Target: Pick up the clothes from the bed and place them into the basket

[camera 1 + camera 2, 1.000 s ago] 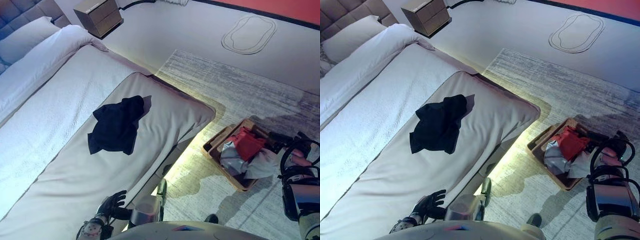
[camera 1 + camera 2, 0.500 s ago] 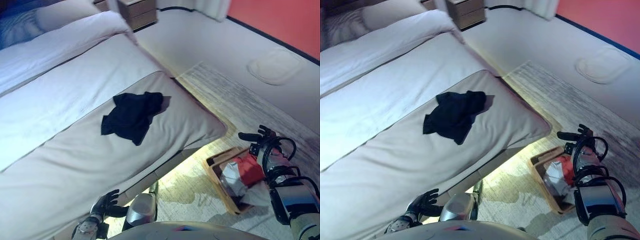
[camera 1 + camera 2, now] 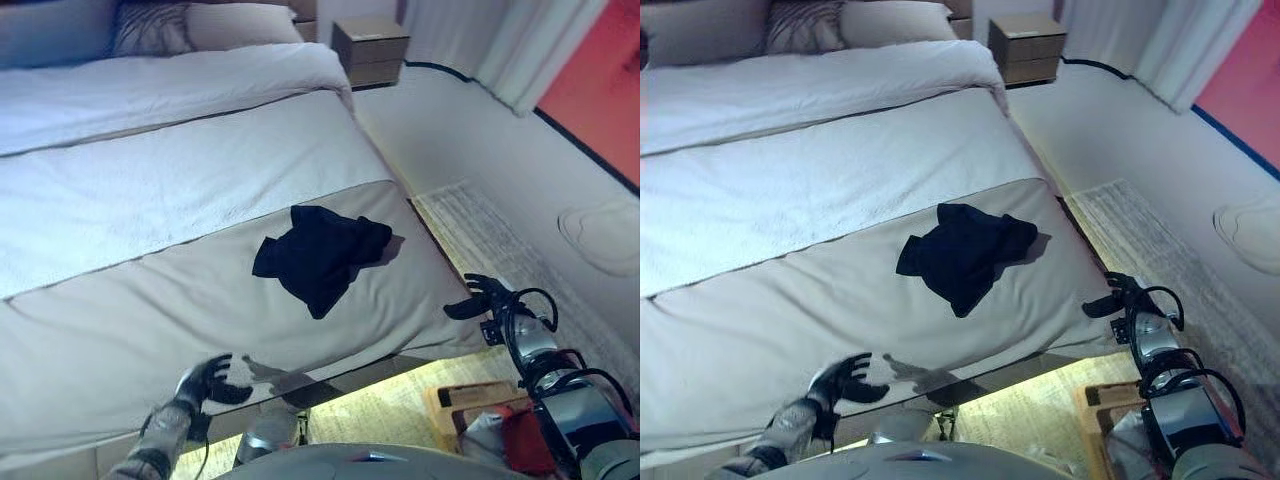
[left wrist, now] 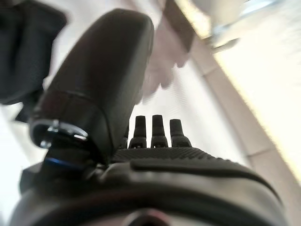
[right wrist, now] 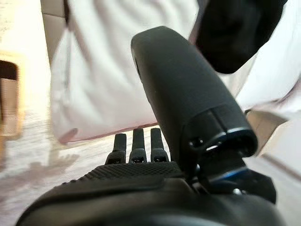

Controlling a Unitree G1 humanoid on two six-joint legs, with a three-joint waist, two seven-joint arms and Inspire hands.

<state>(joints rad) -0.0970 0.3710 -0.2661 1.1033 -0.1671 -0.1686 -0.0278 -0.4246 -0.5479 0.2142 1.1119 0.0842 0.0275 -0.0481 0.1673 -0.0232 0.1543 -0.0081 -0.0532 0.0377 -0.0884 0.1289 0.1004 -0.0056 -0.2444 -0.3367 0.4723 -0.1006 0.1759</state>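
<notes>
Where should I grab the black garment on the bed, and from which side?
Probably take the black garment at its bunched, raised fold nearest the bed's foot corner, where the cloth stands up enough to pinch. Come from the robot's right with the right hand, open beside that corner of the bed. The left hand is farther off.

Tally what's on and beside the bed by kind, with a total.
Dark garment on the bed: 1
Pillows at the head: 3
Nightstand: 1
Basket on the floor: 1
Total: 6
</notes>
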